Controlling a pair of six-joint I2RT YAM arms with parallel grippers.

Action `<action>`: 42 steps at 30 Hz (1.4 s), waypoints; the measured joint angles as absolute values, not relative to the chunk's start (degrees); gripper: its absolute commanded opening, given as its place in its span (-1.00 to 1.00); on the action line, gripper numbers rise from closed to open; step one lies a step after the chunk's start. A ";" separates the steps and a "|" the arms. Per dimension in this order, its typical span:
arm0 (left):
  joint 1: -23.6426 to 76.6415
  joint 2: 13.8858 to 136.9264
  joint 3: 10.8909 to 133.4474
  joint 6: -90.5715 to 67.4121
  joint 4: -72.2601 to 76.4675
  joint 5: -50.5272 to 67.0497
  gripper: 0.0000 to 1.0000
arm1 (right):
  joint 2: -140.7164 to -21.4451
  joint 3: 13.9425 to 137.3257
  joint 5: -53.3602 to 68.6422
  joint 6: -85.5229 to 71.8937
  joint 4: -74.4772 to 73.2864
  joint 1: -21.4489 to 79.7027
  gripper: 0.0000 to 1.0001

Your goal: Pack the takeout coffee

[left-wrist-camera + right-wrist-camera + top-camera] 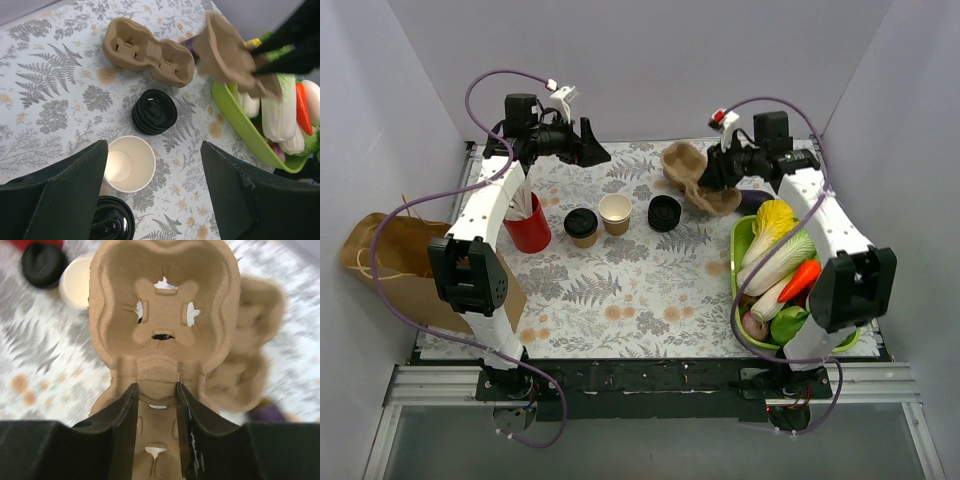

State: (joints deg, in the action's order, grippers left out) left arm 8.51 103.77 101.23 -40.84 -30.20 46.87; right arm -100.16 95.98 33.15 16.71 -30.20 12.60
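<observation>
Two takeout coffee cups stand mid-table: one capped with a black lid [581,226] [111,225], and an open cream-white cup [615,213] [130,164] [77,285] beside it. A stack of black lids [664,212] [154,111] sits to their right. My left gripper [598,150] [154,146] hovers open above the cups, holding nothing. My right gripper [712,178] [157,395] is shut on the middle ridge of a brown pulp carrier [718,197] [235,57] [162,315], lifted off the table. A second carrier [682,160] [147,51] [250,355] lies at the back.
A red cup of white sticks [528,228] stands left of the cups. A green basket [738,262] [240,120] of vegetables fills the right side. A brown paper bag [390,262] stands on the table's left edge.
</observation>
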 measured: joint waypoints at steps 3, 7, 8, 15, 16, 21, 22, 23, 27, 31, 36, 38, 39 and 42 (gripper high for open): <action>8.34 103.20 102.37 -40.14 -30.11 45.34 0.52 | -90.28 83.61 31.94 16.97 -30.87 16.38 -0.97; 8.23 103.09 103.18 -39.77 -30.11 43.90 0.52 | -81.65 67.88 29.91 14.22 -29.85 22.11 -0.97; 8.21 103.09 103.22 -39.77 -30.15 43.81 0.52 | -81.43 66.37 29.50 13.32 -30.13 22.31 -0.97; 8.21 103.09 103.24 -39.75 -30.50 43.16 0.53 | -82.50 59.59 25.26 7.46 -28.16 21.32 -0.97; 8.23 103.09 103.24 -39.70 -30.57 43.00 0.53 | -82.56 58.65 25.04 7.05 -27.57 21.34 -0.97; 8.78 103.09 103.24 -39.16 -31.40 42.33 0.53 | -83.57 54.81 24.84 5.13 -24.77 21.43 -0.97; 9.17 103.09 103.24 -38.85 -31.53 42.15 0.53 | -84.01 54.28 24.84 4.73 -24.32 21.43 -0.97; 9.47 103.09 103.24 -38.68 -31.68 42.04 0.53 | -84.29 54.04 24.82 4.60 -23.97 21.43 -0.97; 11.14 103.09 103.11 -38.28 -32.16 41.98 0.53 | -84.93 53.39 24.82 4.21 -23.33 21.43 -0.97; 12.01 103.09 103.00 -38.28 -32.34 42.04 0.53 | -84.93 53.15 25.08 3.57 -22.31 21.43 -0.97; 11.94 103.11 103.00 -38.33 -32.38 42.11 0.53 | -84.93 53.12 27.14 3.64 -21.91 21.65 -0.97; 11.86 103.13 103.02 -38.39 -32.34 42.28 0.53 | -84.93 53.12 27.18 3.60 -21.82 21.78 -0.30; 11.84 103.15 103.02 -38.41 -32.32 42.41 0.53 | -84.93 53.12 27.18 3.62 -21.78 21.80 -0.05; 11.79 103.26 103.02 -38.59 -32.29 42.70 0.53 | -84.93 53.12 27.16 3.60 -21.80 21.93 0.12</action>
